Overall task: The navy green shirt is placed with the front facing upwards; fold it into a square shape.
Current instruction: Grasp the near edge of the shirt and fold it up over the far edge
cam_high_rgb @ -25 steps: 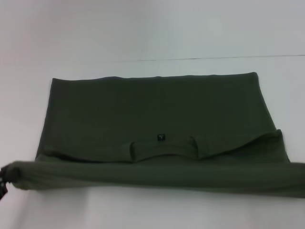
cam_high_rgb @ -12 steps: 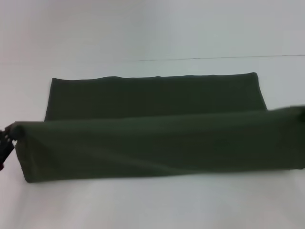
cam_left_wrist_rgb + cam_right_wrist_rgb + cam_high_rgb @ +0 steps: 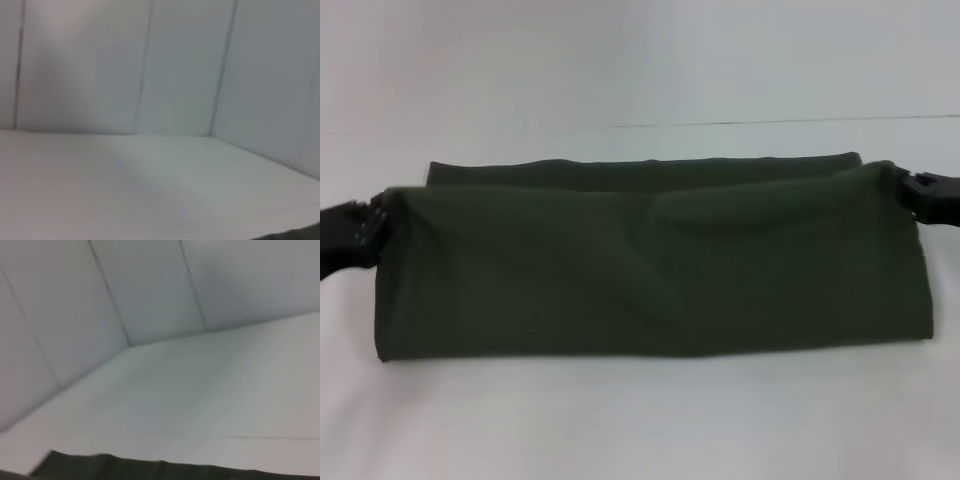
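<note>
White, plain bench [image 3: 640,430] carried the work, with pale panelled walls [image 3: 150,65] behind it in both wrist views. On the bench lay the large dark olive-green short-sleeved cloth shirt [image 3: 650,270], spread wide across the middle of the head view. Its near portion was lifted and carried over toward the far edge, so that a plain green panel faced the camera and only a narrow strip of the lower layer showed beyond it. No lettering or collar was visible.

Black left end effector [image 3: 360,232] was at the upper left corner of the raised fold, closed on the cloth there. Black right end effector [image 3: 920,192] was at the upper right corner, likewise pinching the cloth. The fold hung between the 2 grips with a shallow crease near its centre.

Left wrist view showed bench and wall only, with a dark sliver at one corner. Right wrist view showed a dark green edge of the shirt [image 3: 150,467] along the frame border.
</note>
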Motion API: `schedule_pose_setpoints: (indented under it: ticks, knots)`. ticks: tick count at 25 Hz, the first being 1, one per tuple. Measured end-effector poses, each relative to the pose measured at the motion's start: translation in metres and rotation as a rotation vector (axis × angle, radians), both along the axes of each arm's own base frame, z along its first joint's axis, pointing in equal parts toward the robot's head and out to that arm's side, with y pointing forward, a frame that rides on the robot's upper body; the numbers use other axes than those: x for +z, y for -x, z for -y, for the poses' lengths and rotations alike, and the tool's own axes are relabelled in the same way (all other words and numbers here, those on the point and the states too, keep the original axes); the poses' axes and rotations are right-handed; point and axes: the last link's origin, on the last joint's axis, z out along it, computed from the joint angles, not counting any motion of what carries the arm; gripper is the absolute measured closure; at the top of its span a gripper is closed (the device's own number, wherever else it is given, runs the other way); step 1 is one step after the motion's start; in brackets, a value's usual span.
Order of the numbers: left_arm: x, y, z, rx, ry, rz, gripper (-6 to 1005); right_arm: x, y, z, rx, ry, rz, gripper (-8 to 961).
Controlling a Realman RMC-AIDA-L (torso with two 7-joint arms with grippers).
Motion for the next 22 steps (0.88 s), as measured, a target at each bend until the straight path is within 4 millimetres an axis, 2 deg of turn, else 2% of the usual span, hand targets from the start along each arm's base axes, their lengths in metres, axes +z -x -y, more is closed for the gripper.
schedule_pose_setpoints:
  ticks: [2, 3, 11, 17, 22]
  knots:
    - [-0.003, -0.001, -0.012, 0.032, -0.014, -0.015, 931, -0.011, 0.005, -0.021, -0.039, -0.006, 0.059, 889]
    - [-0.005, -0.001, -0.021, 0.053, -0.021, -0.032, 931, -0.011, 0.005, -0.021, -0.039, -0.006, 0.059, 886]
    - [-0.021, -0.021, -0.075, 0.127, -0.031, -0.177, 929, -0.019, 0.021, -0.067, -0.113, -0.074, 0.202, 858]
    - [-0.038, -0.043, -0.116, 0.204, -0.057, -0.310, 927, -0.024, 0.028, -0.087, -0.160, -0.114, 0.286, 837]
    - [-0.045, -0.049, -0.126, 0.238, -0.066, -0.359, 926, -0.037, 0.030, -0.092, -0.181, -0.113, 0.342, 819]
